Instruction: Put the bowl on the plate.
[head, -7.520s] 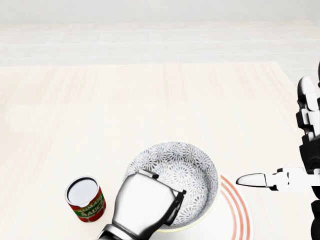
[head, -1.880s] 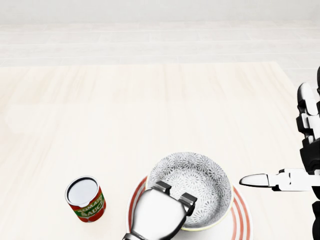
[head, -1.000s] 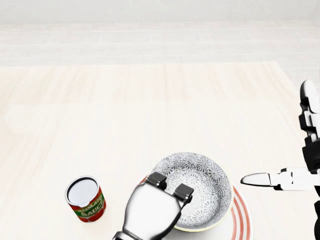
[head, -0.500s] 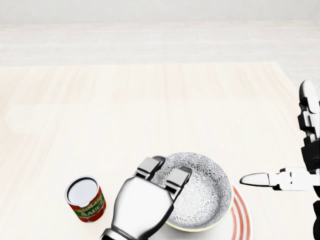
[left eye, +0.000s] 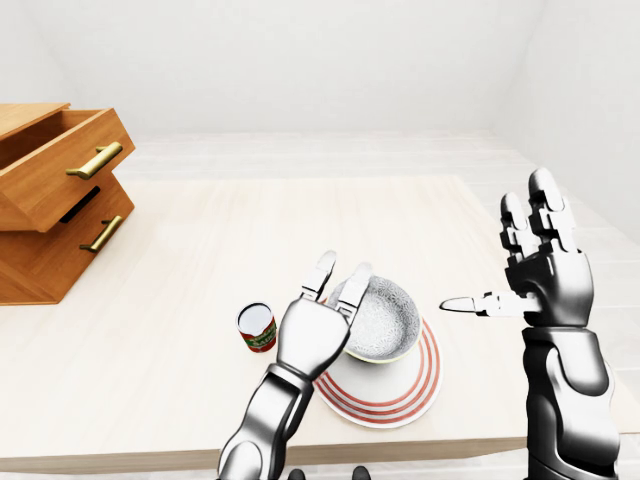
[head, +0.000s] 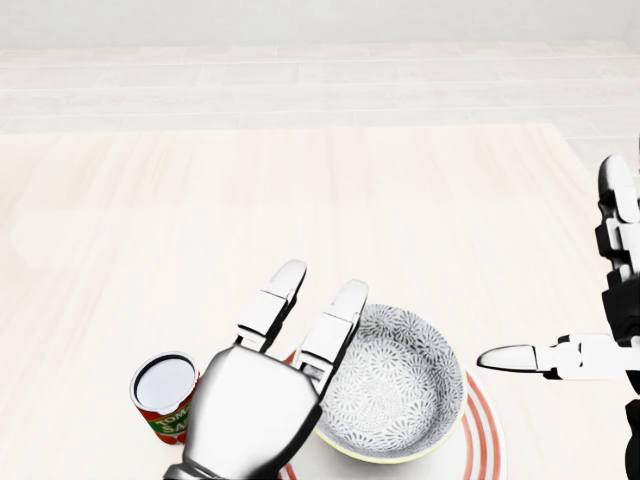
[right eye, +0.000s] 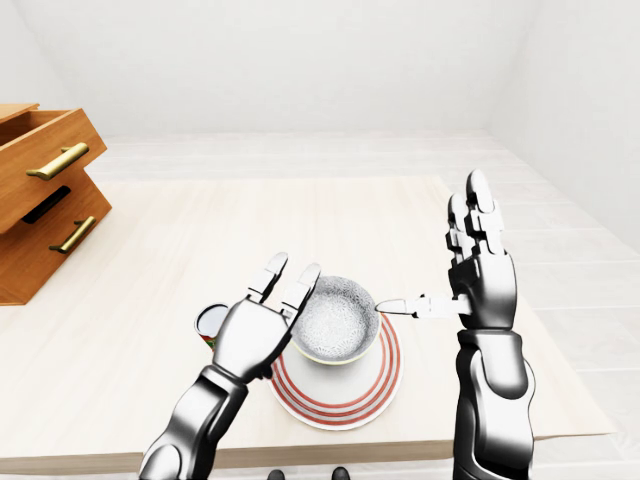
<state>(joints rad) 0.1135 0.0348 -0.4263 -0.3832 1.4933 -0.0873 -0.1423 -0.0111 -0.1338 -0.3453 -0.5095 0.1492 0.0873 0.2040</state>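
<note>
The grey-patterned bowl (head: 392, 382) with a pale yellow rim rests upright on the white plate with red rings (head: 480, 432), low in the head view. My left hand (head: 300, 320) hovers at the bowl's left side, its fingers stretched straight and open, holding nothing; in the head view they overlap the bowl's left rim. Over at the right edge my right hand (left eye: 520, 270) is raised above the table, fingers spread upward and thumb pointing left toward the bowl, open and empty.
A tomato sauce can (head: 163, 396) stands upright on the table just left of my left hand. A wooden drawer unit (left eye: 50, 200) with its top drawer pulled out sits at the table's left end. The table's near edge (left eye: 400, 445) runs just below the plate.
My left hand has let go of the bowl's rim: its fingers have straightened out and the hand has drawn back to the left. The bowl stays on the plate. The right hand has hardly moved.
</note>
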